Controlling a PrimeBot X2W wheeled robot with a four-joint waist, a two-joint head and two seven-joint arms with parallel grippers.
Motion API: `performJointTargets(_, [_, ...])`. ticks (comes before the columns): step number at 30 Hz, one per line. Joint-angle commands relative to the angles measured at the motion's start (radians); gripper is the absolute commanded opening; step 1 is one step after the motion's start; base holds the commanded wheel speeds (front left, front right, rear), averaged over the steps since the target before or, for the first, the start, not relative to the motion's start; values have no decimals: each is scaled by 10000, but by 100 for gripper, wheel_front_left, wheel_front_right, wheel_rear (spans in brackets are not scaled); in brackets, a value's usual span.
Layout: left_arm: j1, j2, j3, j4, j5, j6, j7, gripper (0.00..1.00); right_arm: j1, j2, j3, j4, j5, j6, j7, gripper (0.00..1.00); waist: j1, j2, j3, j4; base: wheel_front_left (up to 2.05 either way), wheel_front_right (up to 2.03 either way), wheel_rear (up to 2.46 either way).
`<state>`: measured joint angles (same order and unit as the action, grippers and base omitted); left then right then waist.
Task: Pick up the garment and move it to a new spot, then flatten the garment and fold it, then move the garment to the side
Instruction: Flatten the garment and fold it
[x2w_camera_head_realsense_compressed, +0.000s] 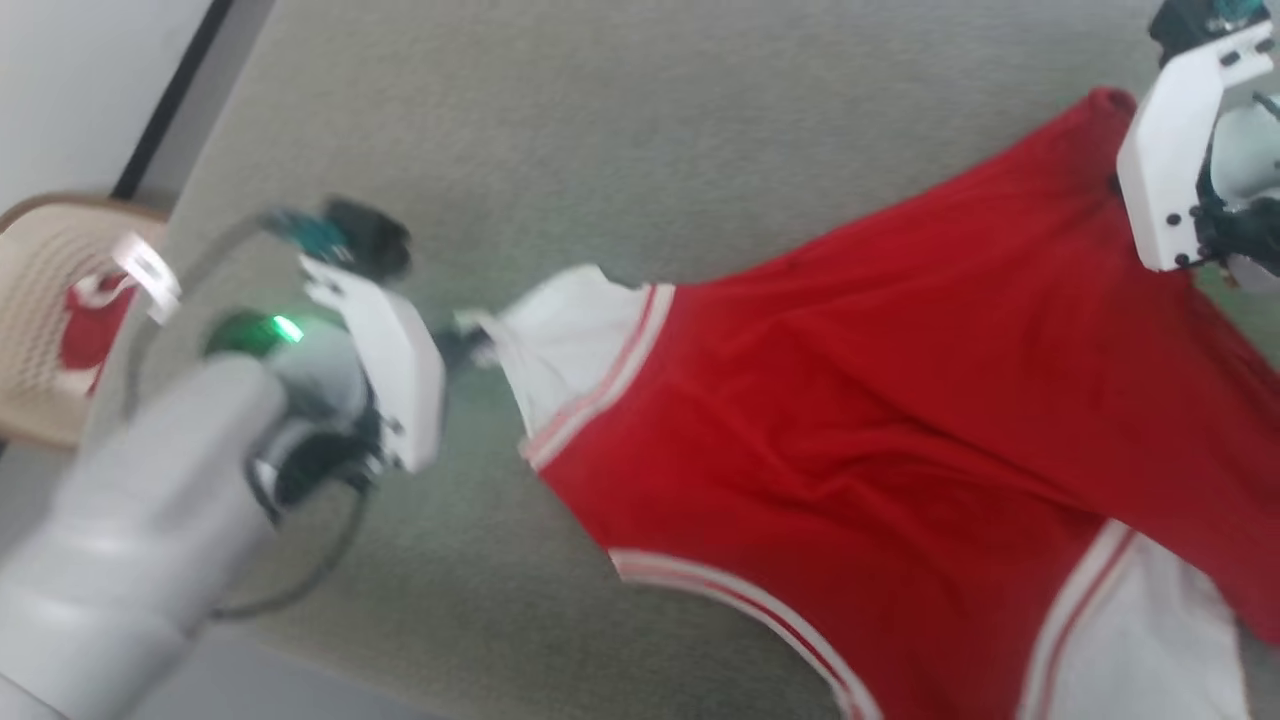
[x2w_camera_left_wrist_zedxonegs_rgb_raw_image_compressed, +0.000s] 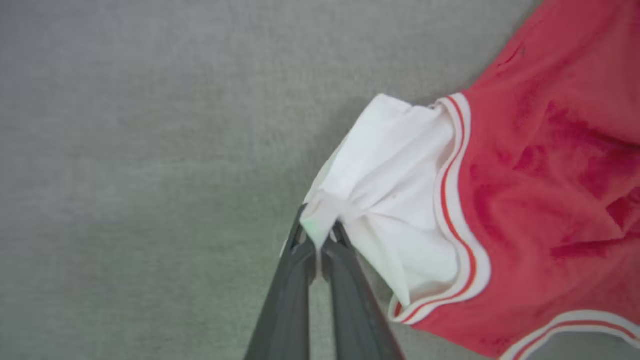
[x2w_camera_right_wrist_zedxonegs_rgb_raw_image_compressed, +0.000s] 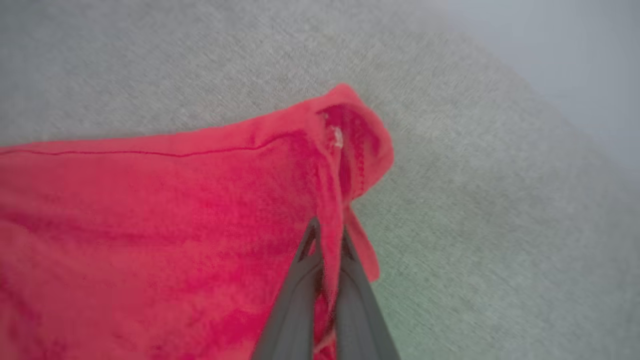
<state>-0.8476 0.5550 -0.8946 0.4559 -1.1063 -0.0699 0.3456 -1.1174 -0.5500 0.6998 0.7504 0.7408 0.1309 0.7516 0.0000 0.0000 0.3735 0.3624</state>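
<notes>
The garment (x2w_camera_head_realsense_compressed: 850, 400) lies on the grey-green mat (x2w_camera_head_realsense_compressed: 650, 130), drawn out between the two arms. In the head view its stretched edge runs from about 9 o'clock, at a white sleeve (x2w_camera_left_wrist_zedxonegs_rgb_raw_image_compressed: 395, 200), to about 2 o'clock, at a red hem corner (x2w_camera_right_wrist_zedxonegs_rgb_raw_image_compressed: 345, 125). The left gripper (x2w_camera_left_wrist_zedxonegs_rgb_raw_image_compressed: 320, 235) has its dark fingers together, pinching the bunched tip of that sleeve. In the left wrist view the rest of the shirt fans away from the fingertips toward 2 and 3 o'clock. The right gripper (x2w_camera_right_wrist_zedxonegs_rgb_raw_image_compressed: 327, 237) has its fingers clamped on a fold of red cloth just short of the hem corner. In the right wrist view the corner pokes up at 12 o'clock beyond the tips, and the body of the shirt spreads off toward 9 o'clock. Neither arm is the nearer one, since each already has its own end. The coming carry seems to turn on the line between the two pinches. Most of the cloth, including the other white sleeve (x2w_camera_head_realsense_compressed: 1130, 630) and the striped neckline trim (x2w_camera_head_realsense_compressed: 740, 600), lies to the 5 o'clock side of that line in the head view. It would probably sag or drag on that side unless both arms rise together and hold their spacing.
</notes>
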Motion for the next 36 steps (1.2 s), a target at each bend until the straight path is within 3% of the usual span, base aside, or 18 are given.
performJointTargets(1, [-236,177,116,-46,112,111,75,0,-112,1,62,-107,135,-3,-107,0,0,0,-321,-383,0,0,0])
performJointTargets(9, [-1739,1398,612,-498,417,691,958,0,-455,-253,376,-918,753,-3,-771,0,0,0,-1198,-1514,0,0,0])
performJointTargets(15, [-2844,1811,679,-310,783,860,1585,0,-574,-402,300,-1476,955,-4,-1039,0,0,0,-1946,-2234,0,0,0])
performJointTargets(26, [-4352,1648,707,455,1119,848,2095,0,-395,-351,-120,-2428,1050,-4,-1017,0,0,0,-2988,-3151,0,0,0])
performJointTargets(32, [-4883,1356,696,1198,1508,642,1504,0,-610,-62,-498,-2148,661,-4,-1361,0,0,0,-2929,-3338,0,0,0])
performJointTargets(36, [-5523,861,769,2046,1836,592,635,0,-1097,368,-942,-1359,3,-4,-2147,0,0,0,-2618,-3488,0,0,0])
